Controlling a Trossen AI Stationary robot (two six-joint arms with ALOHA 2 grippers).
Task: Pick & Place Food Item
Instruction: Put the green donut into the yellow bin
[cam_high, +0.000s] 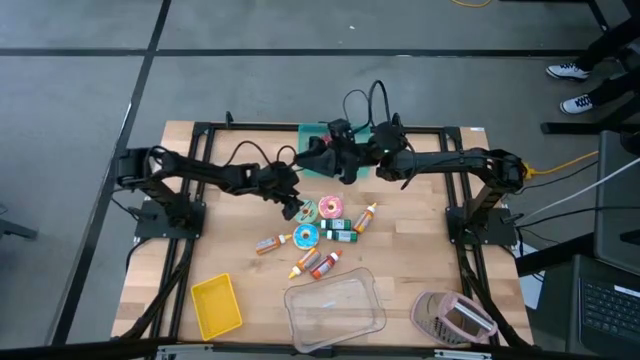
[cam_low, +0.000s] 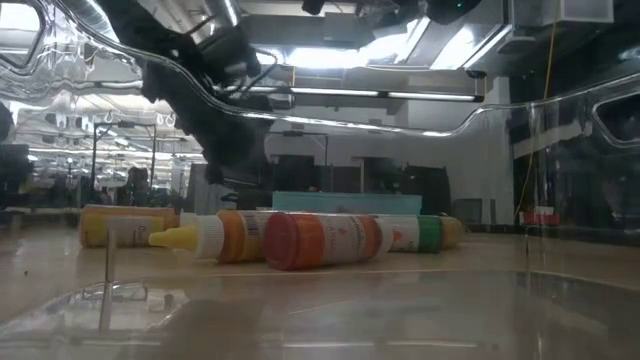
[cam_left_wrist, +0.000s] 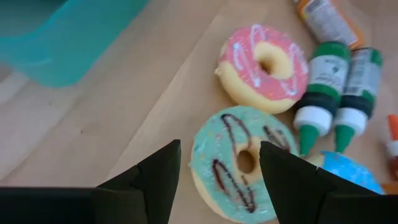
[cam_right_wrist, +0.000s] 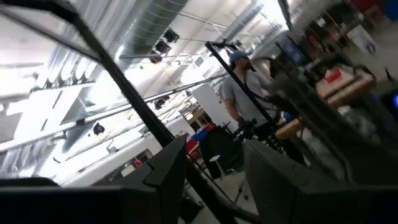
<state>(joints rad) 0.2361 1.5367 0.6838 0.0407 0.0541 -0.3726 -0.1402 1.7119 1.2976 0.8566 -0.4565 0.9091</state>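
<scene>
Toy food lies in a cluster at mid-table: a mint donut with chocolate drizzle, a pink donut, a blue donut, two green bottles and several orange bottles. All lie flat on the wood. My left gripper is open and slants down just over the mint donut's near-left side, with the donut showing between its fingers. My right gripper is open, raised above the table's far middle and pointing up into the room.
A teal bin stands at the far edge. A yellow tray, a clear plastic box and a pink basket sit along the near edge. A person stands in the room beyond.
</scene>
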